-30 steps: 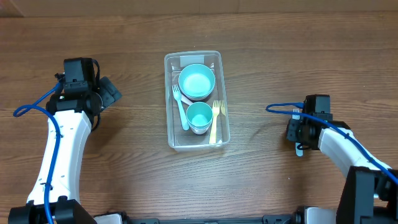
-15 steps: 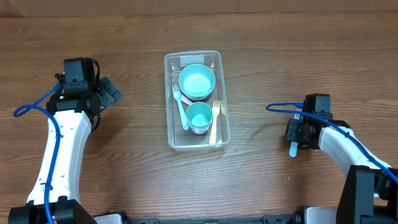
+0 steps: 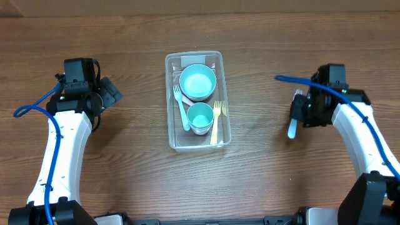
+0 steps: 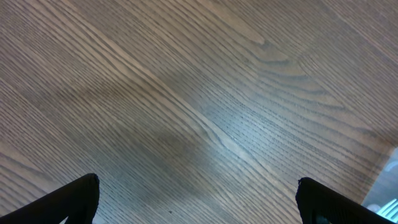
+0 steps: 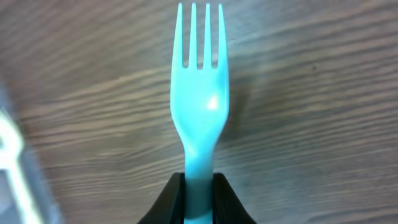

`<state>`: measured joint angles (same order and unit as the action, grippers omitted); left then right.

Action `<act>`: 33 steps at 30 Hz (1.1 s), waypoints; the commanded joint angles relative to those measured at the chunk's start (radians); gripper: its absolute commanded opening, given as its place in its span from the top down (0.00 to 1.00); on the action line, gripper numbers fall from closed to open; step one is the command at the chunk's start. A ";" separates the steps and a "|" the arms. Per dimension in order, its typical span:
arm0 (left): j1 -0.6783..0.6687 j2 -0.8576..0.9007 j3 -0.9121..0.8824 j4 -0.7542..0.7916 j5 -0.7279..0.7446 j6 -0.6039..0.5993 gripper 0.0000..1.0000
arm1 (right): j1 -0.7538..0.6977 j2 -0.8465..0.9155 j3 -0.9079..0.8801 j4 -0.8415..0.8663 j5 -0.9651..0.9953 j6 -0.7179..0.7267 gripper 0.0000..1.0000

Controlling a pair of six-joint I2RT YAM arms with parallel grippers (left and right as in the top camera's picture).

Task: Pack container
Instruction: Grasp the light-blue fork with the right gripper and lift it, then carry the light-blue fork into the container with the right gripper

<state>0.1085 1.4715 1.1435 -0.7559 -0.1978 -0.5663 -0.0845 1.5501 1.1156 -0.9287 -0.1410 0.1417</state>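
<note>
The clear plastic container (image 3: 172, 139) stands mid-table. It holds a light-blue bowl (image 3: 197, 82), a light-blue cup (image 3: 200, 117), a light-blue fork (image 3: 181, 107) and a yellow fork (image 3: 216, 119). My right gripper (image 3: 300, 117) is to the container's right, shut on the handle of another light-blue fork (image 5: 199, 106), which is held above the wood. That fork's end shows below the gripper in the overhead view (image 3: 291, 130). My left gripper (image 4: 198, 202) is open and empty over bare wood, far left of the container.
The wooden table (image 3: 131, 175) fills the views. A pale edge of the container shows at the left of the right wrist view (image 5: 12, 162). Blue cables run along both arms.
My right gripper has lifted the light-blue fork off the table and moved it away from the front edge. The left arm has not moved.
</note>
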 commanded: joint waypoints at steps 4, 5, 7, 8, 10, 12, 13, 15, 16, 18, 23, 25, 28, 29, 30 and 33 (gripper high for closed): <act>0.003 -0.022 0.019 0.001 0.000 0.021 0.00 | 0.157 0.000 0.165 -0.062 -0.071 0.044 0.96; 0.003 -0.022 0.019 0.001 0.000 0.020 0.00 | 0.186 0.000 0.175 -0.061 -0.071 0.046 0.96; 0.003 -0.022 0.019 0.001 0.000 0.021 0.00 | 0.245 0.000 0.189 -0.051 -0.070 0.073 0.96; 0.003 -0.022 0.019 0.001 0.000 0.020 0.00 | 0.279 0.000 0.189 -0.037 -0.071 0.100 0.96; 0.003 -0.022 0.019 0.001 0.000 0.021 0.00 | 0.343 0.000 0.188 -0.021 -0.071 0.129 0.96; 0.003 -0.022 0.019 0.001 0.000 0.021 0.00 | 0.394 0.001 0.188 -0.006 -0.069 0.142 0.96; 0.003 -0.022 0.019 0.001 0.000 0.021 0.00 | 0.433 0.001 0.188 0.008 -0.068 0.148 0.96; 0.003 -0.022 0.019 0.001 0.000 0.021 0.00 | 0.496 0.001 0.188 0.029 -0.023 0.153 0.96; 0.003 -0.022 0.019 0.001 0.000 0.020 0.00 | 0.515 0.001 0.187 0.034 -0.002 0.173 0.96; 0.003 -0.022 0.019 0.001 0.000 0.020 0.00 | 0.551 0.001 0.186 0.043 0.016 0.208 0.96; 0.003 -0.022 0.019 0.001 0.000 0.021 0.00 | 0.622 0.001 0.165 0.105 0.063 0.230 0.96; 0.003 -0.022 0.019 0.001 0.000 0.020 0.00 | 0.634 0.003 0.157 0.117 0.076 0.230 0.96; 0.003 -0.022 0.019 0.001 0.000 0.021 0.00 | 0.635 0.006 0.157 0.116 0.077 0.230 0.95; 0.003 -0.022 0.019 0.001 0.000 0.021 0.00 | 0.635 0.006 0.157 0.117 0.077 0.230 0.91; 0.003 -0.022 0.019 0.001 0.000 0.021 0.00 | 0.635 0.006 0.157 0.117 0.077 0.230 0.85; 0.003 -0.022 0.019 0.001 0.000 0.021 0.00 | 0.635 0.006 0.157 0.117 0.081 0.229 0.57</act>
<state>0.1085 1.4715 1.1435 -0.7559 -0.1978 -0.5663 0.5495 1.5505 1.2766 -0.8207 -0.0776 0.3683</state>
